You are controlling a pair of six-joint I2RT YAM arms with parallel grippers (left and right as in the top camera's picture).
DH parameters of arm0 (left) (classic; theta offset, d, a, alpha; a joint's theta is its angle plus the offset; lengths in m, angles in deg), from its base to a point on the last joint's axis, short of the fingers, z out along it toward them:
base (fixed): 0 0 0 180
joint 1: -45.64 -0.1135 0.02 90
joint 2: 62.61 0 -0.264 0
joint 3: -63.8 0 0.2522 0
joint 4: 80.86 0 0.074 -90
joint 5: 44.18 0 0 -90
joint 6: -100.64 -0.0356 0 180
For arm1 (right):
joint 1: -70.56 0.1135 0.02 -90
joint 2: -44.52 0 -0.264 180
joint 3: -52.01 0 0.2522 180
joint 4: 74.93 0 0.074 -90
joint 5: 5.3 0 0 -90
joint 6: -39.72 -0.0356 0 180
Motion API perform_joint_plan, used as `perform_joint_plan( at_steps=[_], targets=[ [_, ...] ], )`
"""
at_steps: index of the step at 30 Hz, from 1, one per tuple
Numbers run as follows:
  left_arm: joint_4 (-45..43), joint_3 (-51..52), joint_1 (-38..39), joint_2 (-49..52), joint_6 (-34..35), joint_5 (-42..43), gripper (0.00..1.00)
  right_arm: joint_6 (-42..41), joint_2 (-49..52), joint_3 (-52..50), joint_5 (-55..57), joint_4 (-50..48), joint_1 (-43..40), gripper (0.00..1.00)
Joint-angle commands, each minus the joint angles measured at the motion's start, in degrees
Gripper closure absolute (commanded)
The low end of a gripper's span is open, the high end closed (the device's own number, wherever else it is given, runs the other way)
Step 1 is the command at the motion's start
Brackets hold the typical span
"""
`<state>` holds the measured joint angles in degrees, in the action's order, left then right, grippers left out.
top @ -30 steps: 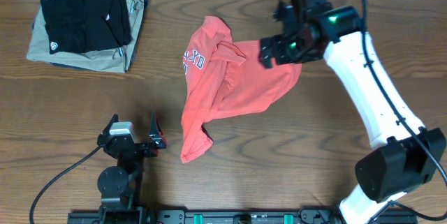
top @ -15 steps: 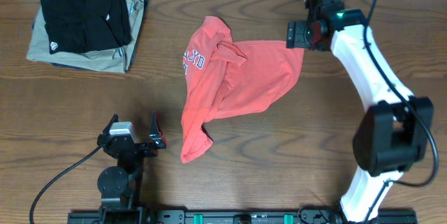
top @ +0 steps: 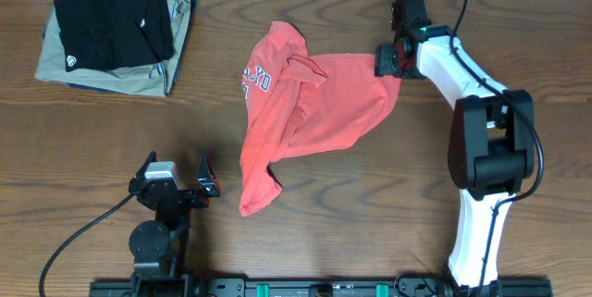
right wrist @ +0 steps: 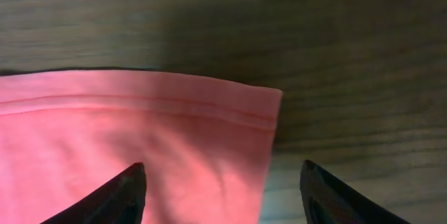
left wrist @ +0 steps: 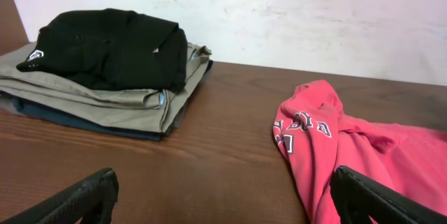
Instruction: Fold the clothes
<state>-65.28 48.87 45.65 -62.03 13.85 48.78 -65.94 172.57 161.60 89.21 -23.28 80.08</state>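
Dark brown wooden table (top: 388, 214) carries the crumpled red-orange cotton T-shirt with white-and-blue chest lettering (top: 314, 103) at its centre. My right gripper (right wrist: 222, 175) is spread wide over the shirt's stitched hem corner (right wrist: 269, 105), at the garment's two o'clock, holding nothing. My left gripper (top: 178, 172) waits released at seven o'clock. To do this well, I judge I should lower until both fingers bracket the hem, pinch just inside the seam, then draw toward three o'clock to flatten the bunched cloth.
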Motion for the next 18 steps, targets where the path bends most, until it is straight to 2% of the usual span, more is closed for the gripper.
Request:
perform_joint_plan(
  at_steps=[1,2,5,6,8,9,13,18],
  targets=[
    [2.03,0.94,-0.31,-0.35,0.48,-0.81,0.02,-1.55,2.12,-0.22,1.68,-0.2,-1.4,0.36],
    [2.03,0.94,-0.31,-0.35,0.5,-0.81,0.02,-1.73,2.43,-0.22,1.62,-0.22,-1.64,0.41],
    [2.03,0.94,-0.31,-0.35,0.48,-0.83,0.02,-2.29,3.41,-0.22,1.22,-0.26,-1.86,0.62],
    [2.03,0.94,-0.31,-0.35,0.48,-0.83,0.02,-2.4,3.56,-0.24,1.22,-0.24,-1.86,0.77],
    [2.03,0.94,-0.31,-0.35,0.48,-0.83,0.02,-2.58,3.54,-0.22,1.25,-0.26,-1.84,0.95],
    [2.03,0.94,-0.31,-0.35,0.48,-0.83,0.02,-2.78,3.5,-0.15,1.25,-0.28,-1.84,0.99],
    [2.01,0.94,-0.31,-0.35,0.48,-0.81,0.02,-2.78,2.16,2.08,1.36,2.23,-1.9,0.99],
    [2.03,0.94,-0.31,-0.35,0.48,-0.83,0.02,-4.85,-3.37,6.88,4.61,12.37,-2.71,0.99]
  ],
)
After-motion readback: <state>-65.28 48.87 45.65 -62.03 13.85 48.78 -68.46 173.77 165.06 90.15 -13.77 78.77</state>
